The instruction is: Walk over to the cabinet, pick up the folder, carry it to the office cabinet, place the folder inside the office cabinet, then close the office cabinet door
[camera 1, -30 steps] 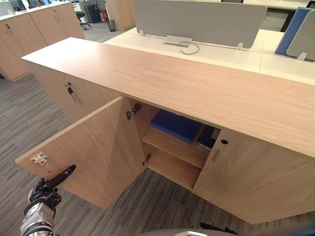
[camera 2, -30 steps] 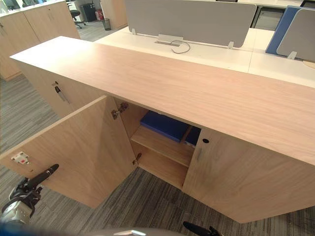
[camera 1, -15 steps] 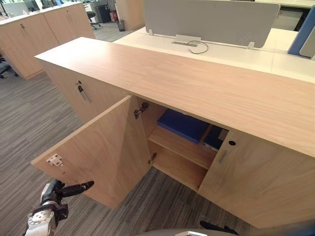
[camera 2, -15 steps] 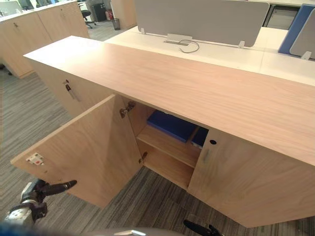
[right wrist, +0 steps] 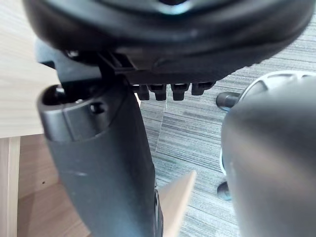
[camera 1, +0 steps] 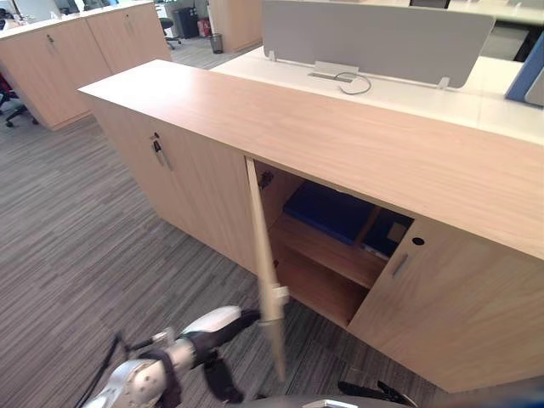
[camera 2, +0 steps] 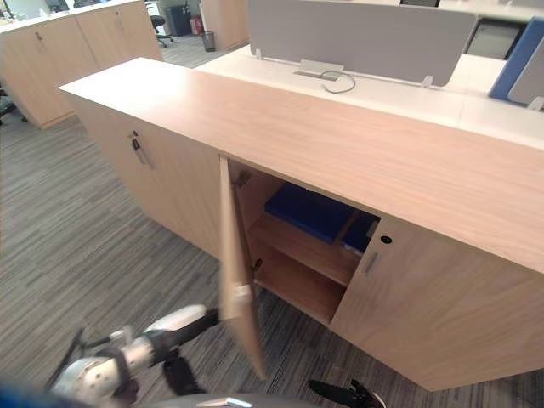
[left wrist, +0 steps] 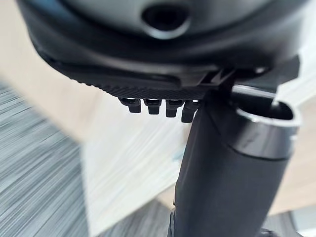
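Note:
The wooden office cabinet stands in front of me, and a blue folder lies flat on its upper shelf. Its left door stands roughly edge-on to me, about half shut. My left hand reaches in from the lower left and meets the door's outer face low down. In the left wrist view its fingers are straight, with the pale door panel just past them. The right door is shut. My right hand hangs low by the bottom edge, fingers relaxed and holding nothing.
Left of the open bay is a closed cabinet door with a key in it. Behind the cabinet runs a white desk with a grey screen. More wooden cabinets stand at the back left across grey carpet.
The left door has swung from wide open to about half shut, with my left hand moving right along with it. The camera has also shifted.

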{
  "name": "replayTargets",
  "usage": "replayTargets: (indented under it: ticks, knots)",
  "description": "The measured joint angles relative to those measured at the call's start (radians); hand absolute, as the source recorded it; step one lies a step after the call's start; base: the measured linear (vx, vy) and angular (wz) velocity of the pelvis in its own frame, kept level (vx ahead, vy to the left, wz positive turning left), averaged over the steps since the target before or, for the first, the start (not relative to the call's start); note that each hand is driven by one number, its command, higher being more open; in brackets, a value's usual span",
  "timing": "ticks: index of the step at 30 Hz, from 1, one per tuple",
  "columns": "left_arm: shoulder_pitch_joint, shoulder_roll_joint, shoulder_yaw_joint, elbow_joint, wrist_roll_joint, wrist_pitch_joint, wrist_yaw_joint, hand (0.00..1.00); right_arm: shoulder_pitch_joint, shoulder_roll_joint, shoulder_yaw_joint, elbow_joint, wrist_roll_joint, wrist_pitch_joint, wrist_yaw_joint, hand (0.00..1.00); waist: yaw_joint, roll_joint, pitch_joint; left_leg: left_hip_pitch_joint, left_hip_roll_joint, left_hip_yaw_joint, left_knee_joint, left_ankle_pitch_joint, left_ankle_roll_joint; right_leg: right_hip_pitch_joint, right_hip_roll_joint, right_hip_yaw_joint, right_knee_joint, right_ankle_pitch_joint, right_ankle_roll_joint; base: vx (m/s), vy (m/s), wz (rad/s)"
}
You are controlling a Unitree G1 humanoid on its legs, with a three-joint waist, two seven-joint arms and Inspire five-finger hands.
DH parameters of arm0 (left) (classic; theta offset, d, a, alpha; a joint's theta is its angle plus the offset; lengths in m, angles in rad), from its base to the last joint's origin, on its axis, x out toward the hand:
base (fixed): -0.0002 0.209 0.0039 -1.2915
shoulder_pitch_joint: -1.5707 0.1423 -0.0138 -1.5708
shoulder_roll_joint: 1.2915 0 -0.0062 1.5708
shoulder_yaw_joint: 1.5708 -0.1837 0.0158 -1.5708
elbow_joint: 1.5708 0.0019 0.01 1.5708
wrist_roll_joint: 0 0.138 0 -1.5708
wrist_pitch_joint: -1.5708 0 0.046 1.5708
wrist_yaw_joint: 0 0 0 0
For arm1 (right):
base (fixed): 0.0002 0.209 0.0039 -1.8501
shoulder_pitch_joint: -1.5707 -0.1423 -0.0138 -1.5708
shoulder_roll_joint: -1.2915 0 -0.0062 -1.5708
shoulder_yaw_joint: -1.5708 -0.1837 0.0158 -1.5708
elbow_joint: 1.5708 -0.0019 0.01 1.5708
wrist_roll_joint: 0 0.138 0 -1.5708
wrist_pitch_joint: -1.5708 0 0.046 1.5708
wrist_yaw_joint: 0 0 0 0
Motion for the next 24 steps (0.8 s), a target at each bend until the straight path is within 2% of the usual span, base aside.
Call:
replayTargets:
  ticks: [2, 3, 5, 7, 9, 12, 15, 18, 21, 23, 24]
  knots:
    - [-0.058, -0.016, -0.036, -0.106, 0.008, -0.074, 0.039, 1.00, 0.001, -0.002, 0.000, 0.015, 0.000, 0.000, 0.000, 1.00, -0.014, -0.007, -0.006, 0.004, -0.003, -0.003, 0.000, 0.000, 0.000, 0.002, -0.004, 0.001, 0.005, 0.000, 0.000, -0.04, 0.023, -0.01]
    - [-0.087, -0.025, -0.054, -0.157, 0.006, -0.114, 0.047, 1.00, 0.001, -0.006, 0.000, 0.026, 0.000, 0.000, 0.002, 1.00, -0.029, -0.003, -0.008, 0.006, -0.004, -0.004, 0.000, 0.000, 0.000, 0.002, -0.005, 0.002, 0.007, 0.000, 0.000, -0.04, 0.016, -0.02]
    - [-0.117, -0.025, -0.078, -0.202, 0.004, -0.156, 0.040, 1.00, 0.012, -0.017, 0.000, 0.029, -0.006, 0.001, 0.006, 1.00, -0.037, 0.006, -0.011, 0.008, -0.004, -0.002, 0.000, -0.001, -0.001, 0.002, -0.006, 0.005, 0.007, 0.000, -0.002, -0.04, 0.010, -0.03]
    - [-0.115, -0.025, -0.093, -0.210, 0.001, -0.163, 0.033, 1.00, 0.021, -0.028, 0.000, 0.050, -0.010, 0.003, 0.009, 1.00, -0.042, 0.023, -0.014, 0.009, -0.003, -0.001, 0.000, 0.000, 0.000, 0.002, -0.005, 0.004, 0.007, 0.000, -0.002, 0.00, 0.000, 0.00]
    - [-0.113, -0.023, -0.109, -0.207, -0.006, -0.145, 0.008, 1.00, 0.025, -0.039, -0.001, 0.058, -0.009, 0.003, 0.015, 1.00, -0.051, 0.037, -0.020, 0.010, 0.000, 0.002, 0.000, 0.001, 0.001, 0.000, -0.001, 0.004, 0.003, 0.000, -0.002, 0.00, 0.000, 0.00]
    - [-0.111, -0.028, -0.121, -0.207, -0.038, -0.134, -0.003, 1.00, 0.024, -0.042, -0.001, 0.066, -0.011, 0.005, 0.016, 1.00, -0.053, 0.040, -0.023, 0.010, 0.007, 0.005, 0.000, 0.001, 0.001, 0.001, 0.007, 0.006, -0.001, -0.002, -0.005, -0.01, -0.022, -0.03]
    - [-0.080, -0.089, -0.123, -0.179, -0.102, -0.127, -0.007, 1.00, 0.023, -0.038, -0.001, 0.066, -0.011, 0.009, 0.016, 1.00, -0.055, 0.033, -0.022, 0.013, 0.015, 0.013, 0.000, 0.005, 0.003, 0.000, 0.014, 0.013, -0.004, 0.000, -0.005, 0.01, -0.026, -0.07]
    - [-0.075, -0.185, -0.121, -0.087, -0.154, -0.092, -0.004, 1.00, 0.020, -0.034, -0.001, 0.065, -0.011, 0.015, 0.017, 1.00, -0.056, 0.019, -0.019, 0.023, 0.021, 0.022, 0.000, 0.004, 0.000, 0.002, 0.022, 0.019, -0.009, -0.002, -0.008, 0.00, -0.017, -0.11]
    - [-0.074, -0.305, -0.104, 0.140, -0.215, -0.066, 0.003, 1.00, 0.017, -0.031, -0.001, 0.063, -0.019, 0.026, 0.021, 1.00, -0.060, 0.007, -0.017, 0.045, 0.030, 0.047, 0.000, -0.003, -0.010, 0.010, 0.030, 0.044, -0.012, -0.005, -0.014, -0.01, -0.015, -0.27]
    - [-0.081, -0.440, -0.020, 0.409, -0.314, -0.038, 0.019, 1.00, 0.007, -0.030, -0.001, 0.062, -0.020, 0.033, 0.022, 1.00, -0.070, 0.006, -0.018, 0.034, 0.040, 0.067, 0.020, -0.021, -0.021, -0.004, 0.034, 0.063, -0.015, -0.008, -0.019, -0.02, -0.012, -0.23]
    - [-0.094, -0.497, 0.045, 0.538, -0.386, -0.018, 0.029, 1.00, 0.002, -0.027, -0.001, 0.062, -0.020, 0.033, 0.021, 1.00, -0.079, 0.001, -0.015, -0.004, 0.054, 0.070, 0.088, -0.055, -0.023, -0.015, 0.037, 0.067, -0.014, -0.009, -0.021, -0.03, -0.056, -0.22]
